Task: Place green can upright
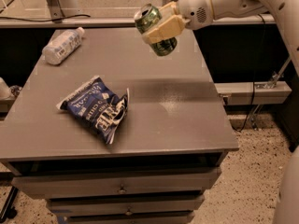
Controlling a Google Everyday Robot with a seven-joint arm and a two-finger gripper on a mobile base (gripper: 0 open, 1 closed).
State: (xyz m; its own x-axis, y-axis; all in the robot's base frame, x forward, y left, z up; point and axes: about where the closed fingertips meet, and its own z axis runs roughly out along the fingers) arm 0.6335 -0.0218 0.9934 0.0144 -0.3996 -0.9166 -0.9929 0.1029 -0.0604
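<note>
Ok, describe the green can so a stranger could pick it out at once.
Start at the grey table with drawers; above its far right part, the gripper holds the green can in the air, tilted. It is the only metal can, green with a silver top, unlike the white bottle lying far left and the blue chip bag.

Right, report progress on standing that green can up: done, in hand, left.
Done: the green can is gripped by the tool and off the table. In hand: it hangs tilted in the air above the table's far right part. Left: turn it upright, lower it onto bare tabletop, probably right of the chip bag, then release.
</note>
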